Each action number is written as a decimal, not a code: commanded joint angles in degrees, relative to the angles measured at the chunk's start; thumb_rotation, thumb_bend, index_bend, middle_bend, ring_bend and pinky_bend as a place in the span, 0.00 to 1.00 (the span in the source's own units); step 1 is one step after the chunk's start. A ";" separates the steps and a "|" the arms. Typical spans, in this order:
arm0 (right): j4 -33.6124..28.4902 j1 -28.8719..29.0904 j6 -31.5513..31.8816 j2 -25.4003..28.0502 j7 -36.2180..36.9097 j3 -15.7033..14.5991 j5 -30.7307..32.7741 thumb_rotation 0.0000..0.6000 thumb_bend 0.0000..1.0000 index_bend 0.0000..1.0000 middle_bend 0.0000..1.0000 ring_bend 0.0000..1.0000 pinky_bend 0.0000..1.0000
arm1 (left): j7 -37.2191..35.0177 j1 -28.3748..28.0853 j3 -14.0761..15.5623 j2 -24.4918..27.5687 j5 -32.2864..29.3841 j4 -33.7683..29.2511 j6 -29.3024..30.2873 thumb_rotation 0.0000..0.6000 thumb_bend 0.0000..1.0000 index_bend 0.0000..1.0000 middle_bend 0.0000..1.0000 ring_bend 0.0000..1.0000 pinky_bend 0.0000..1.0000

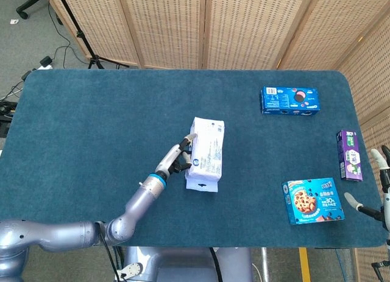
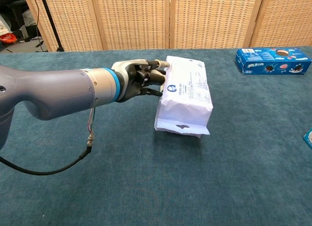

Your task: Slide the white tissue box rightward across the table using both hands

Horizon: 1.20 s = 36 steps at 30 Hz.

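The white tissue box lies near the middle of the blue table, its long side running front to back. My left hand is on its left side, fingers stretched out and pressing against the box wall. In the chest view the same left hand touches the upper left edge of the tissue box. My right hand hovers at the table's far right edge, fingers apart and holding nothing, far from the tissue box.
A blue biscuit box lies at the back right. A purple box and a blue cookie box lie near the right edge, close to the right hand. Wicker screens stand behind the table.
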 commanded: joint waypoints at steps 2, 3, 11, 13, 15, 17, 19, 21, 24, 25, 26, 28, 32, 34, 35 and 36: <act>0.07 0.02 -0.13 0.07 0.20 0.08 0.17 1.00 0.00 0.00 0.00 0.00 0.00 | 0.97 -1.80 -1.11 -1.53 -1.30 1.07 -0.36 1.00 1.00 0.00 0.00 0.01 0.17; 0.08 0.02 -0.18 0.08 0.23 0.09 0.21 1.00 0.00 0.00 0.00 0.00 0.00 | 1.14 -2.11 -1.29 -1.70 -1.68 1.13 -0.54 1.00 1.00 0.00 0.00 0.01 0.17; 0.14 0.04 -0.26 0.13 0.30 0.08 0.20 1.00 0.00 0.00 0.00 0.00 0.00 | 1.64 -2.63 -2.42 -1.32 -3.45 0.07 -0.52 1.00 1.00 0.00 0.00 0.01 0.17; 0.17 0.04 -0.27 0.12 0.30 0.06 0.14 1.00 0.00 0.00 0.00 0.00 0.00 | 1.65 -2.26 -2.44 -0.68 -3.51 -0.57 -0.40 1.00 1.00 0.00 0.00 0.01 0.17; 0.13 0.04 -0.25 0.11 0.22 -0.03 -0.03 1.00 0.00 0.00 0.00 0.00 0.00 | 1.77 -1.46 -2.21 0.44 -3.24 -1.71 0.11 1.00 1.00 0.00 0.00 0.01 0.16; 0.06 0.01 -0.14 0.10 0.13 -0.08 -0.18 1.00 0.00 0.00 0.00 0.00 0.00 | 2.31 -0.61 -1.57 1.28 -1.92 -2.64 1.57 1.00 0.94 0.00 0.00 0.01 0.12; -0.02 -0.01 -0.03 0.04 -0.20 -0.16 -0.38 1.00 0.00 0.00 0.00 0.00 0.00 | 3.42 0.94 -0.37 2.04 1.80 -3.84 5.71 1.00 0.73 0.00 0.00 0.00 0.05; -0.11 0.02 -0.03 -0.06 -0.61 -0.27 -0.60 1.00 0.00 0.00 0.00 0.00 0.00 | 3.98 3.04 1.15 3.68 5.40 -5.96 8.54 1.00 0.47 0.00 0.00 0.00 0.01; -0.20 0.09 -0.10 -0.25 -1.32 -0.46 -0.90 1.00 0.00 0.00 0.00 0.00 0.00 | 4.25 6.26 2.79 8.25 8.90 -9.78 10.00 1.00 0.19 0.00 0.00 0.00 0.00; -0.22 0.10 -0.12 -0.30 -1.55 -0.52 -0.98 1.00 0.00 0.00 0.00 0.00 0.00 | 4.35 7.30 3.12 10.00 10.06 -10.97 10.51 1.00 0.15 0.00 0.00 0.00 0.00; -0.24 0.13 -0.17 -0.35 -1.82 -0.57 -1.03 1.00 0.00 0.00 0.00 0.00 0.00 | 4.48 8.44 3.28 11.88 11.25 -12.05 11.46 1.00 0.13 0.00 0.00 0.00 0.00; -0.36 0.24 -0.40 -0.40 -2.18 -0.63 -1.05 1.00 0.00 0.00 0.00 0.00 0.00 | 4.44 10.33 3.43 14.91 13.00 -13.83 12.89 1.00 0.12 0.00 0.00 0.00 0.00; -1.11 0.86 -1.33 -0.14 -3.41 -0.55 -1.12 1.00 0.08 0.00 0.00 0.00 0.00 | 7.06 14.22 5.22 22.76 17.07 -16.59 15.81 1.00 0.11 0.00 0.00 0.00 0.00; -1.21 1.68 -1.86 0.08 -4.84 -0.46 -2.04 1.00 0.22 0.01 0.00 0.00 0.00 | 9.07 16.16 6.31 26.68 18.83 -16.72 17.76 1.00 0.10 0.00 0.00 0.00 0.00; -1.19 2.17 -2.36 0.29 -5.52 -0.56 -2.68 1.00 0.29 0.02 0.00 0.00 0.00 | 9.40 16.92 6.63 27.91 19.58 -16.80 18.50 1.00 0.10 0.00 0.00 0.00 0.00; -1.24 2.75 -3.02 0.61 -6.07 -0.72 -3.43 1.00 0.41 0.04 0.00 0.00 0.00 | 9.86 17.92 6.96 29.21 20.30 -16.40 19.79 1.00 0.10 0.00 0.00 0.00 0.00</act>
